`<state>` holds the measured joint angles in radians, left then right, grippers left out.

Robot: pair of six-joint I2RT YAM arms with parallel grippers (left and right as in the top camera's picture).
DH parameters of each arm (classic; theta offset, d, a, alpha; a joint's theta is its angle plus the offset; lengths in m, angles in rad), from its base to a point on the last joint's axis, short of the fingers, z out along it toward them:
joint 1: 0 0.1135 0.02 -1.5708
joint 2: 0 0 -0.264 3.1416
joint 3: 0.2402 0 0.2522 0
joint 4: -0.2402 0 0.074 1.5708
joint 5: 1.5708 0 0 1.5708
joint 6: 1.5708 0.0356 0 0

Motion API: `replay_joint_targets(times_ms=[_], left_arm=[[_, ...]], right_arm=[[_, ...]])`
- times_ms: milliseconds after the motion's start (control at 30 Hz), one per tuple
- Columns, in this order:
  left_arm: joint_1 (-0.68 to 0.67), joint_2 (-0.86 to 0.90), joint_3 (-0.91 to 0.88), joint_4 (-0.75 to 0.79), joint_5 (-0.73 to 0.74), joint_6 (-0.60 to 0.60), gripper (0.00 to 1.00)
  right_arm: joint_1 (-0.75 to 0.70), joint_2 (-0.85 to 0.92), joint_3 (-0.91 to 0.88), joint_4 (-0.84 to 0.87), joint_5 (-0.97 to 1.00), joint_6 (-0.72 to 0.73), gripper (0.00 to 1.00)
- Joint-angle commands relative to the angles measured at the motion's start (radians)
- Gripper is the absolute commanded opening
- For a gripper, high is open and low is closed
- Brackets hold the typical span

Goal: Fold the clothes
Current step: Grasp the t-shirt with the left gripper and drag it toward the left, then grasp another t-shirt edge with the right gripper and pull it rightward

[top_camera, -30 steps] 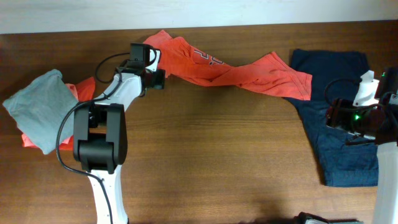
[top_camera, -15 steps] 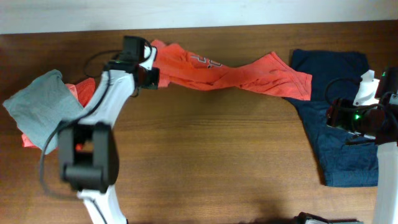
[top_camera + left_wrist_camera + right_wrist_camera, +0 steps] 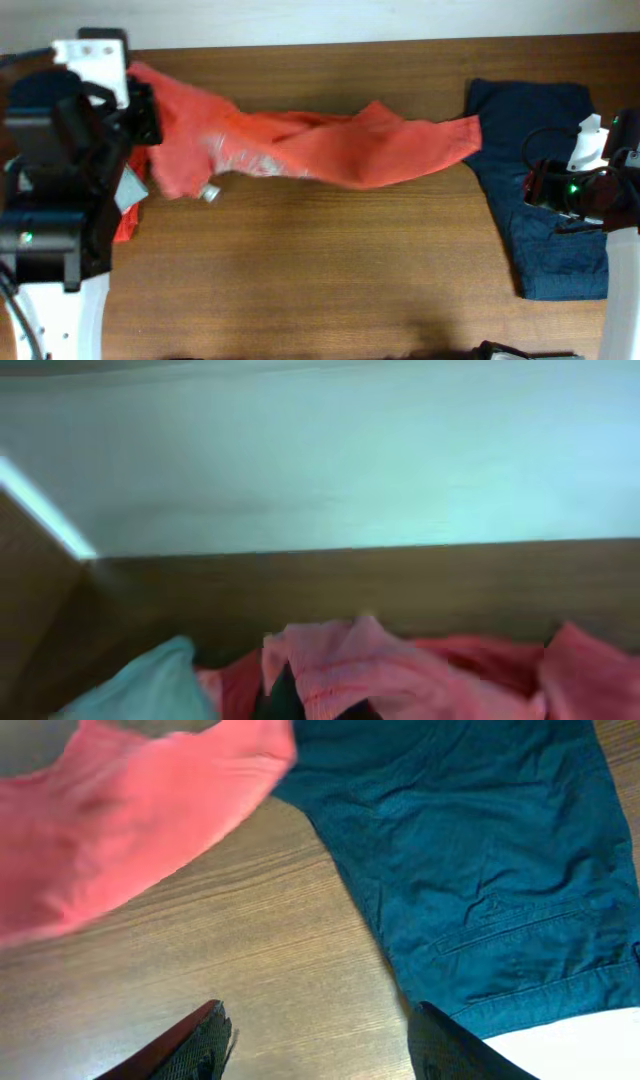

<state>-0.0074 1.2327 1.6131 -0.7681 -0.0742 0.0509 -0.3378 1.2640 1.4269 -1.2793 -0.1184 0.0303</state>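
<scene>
The red-orange T-shirt (image 3: 300, 145) hangs stretched across the back of the table, its pale lettering showing faintly near the left end. My left gripper (image 3: 146, 112) is raised high at the far left and shut on that end of the shirt. In the left wrist view the cloth (image 3: 400, 670) bunches between my dark fingertips (image 3: 290, 702). The shirt's right end overlaps the navy garment (image 3: 545, 240), which lies flat at the right. My right gripper (image 3: 325, 1042) stands open over bare wood beside the navy garment (image 3: 480, 840), with nothing between its fingers.
A light-grey folded shirt (image 3: 150, 680) and an orange-red folded shirt (image 3: 122, 225) lie at the left edge, mostly hidden under my left arm. The pale wall (image 3: 320, 450) runs along the table's back edge.
My left gripper has shut on the T-shirt's left end and risen up and to the left. The shirt has lifted, stretched and shifted left. The right arm has not moved.
</scene>
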Motion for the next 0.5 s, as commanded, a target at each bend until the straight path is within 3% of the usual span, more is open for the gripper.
replay_joint_targets(times_ms=[0, 133, 267, 467], left_arm=[[0.024, 0.011, 0.002, -0.054, -0.027, -0.014, 0.0], [0.023, 0.02, 0.002, -0.154, 0.007, -0.014, 0.0], [0.023, 0.02, 0.002, -0.315, 0.161, -0.014, 0.0], [0.023, 0.051, 0.002, -0.507, 0.205, -0.021, 0.0]], right_arm=[[0.001, 0.031, 0.003, -0.005, -0.055, -0.01, 0.63], [0.05, 0.077, 0.003, -0.02, -0.138, -0.084, 0.63], [0.154, 0.159, 0.003, -0.021, -0.144, -0.106, 0.67], [0.382, 0.33, 0.003, 0.21, -0.143, -0.124, 0.72]])
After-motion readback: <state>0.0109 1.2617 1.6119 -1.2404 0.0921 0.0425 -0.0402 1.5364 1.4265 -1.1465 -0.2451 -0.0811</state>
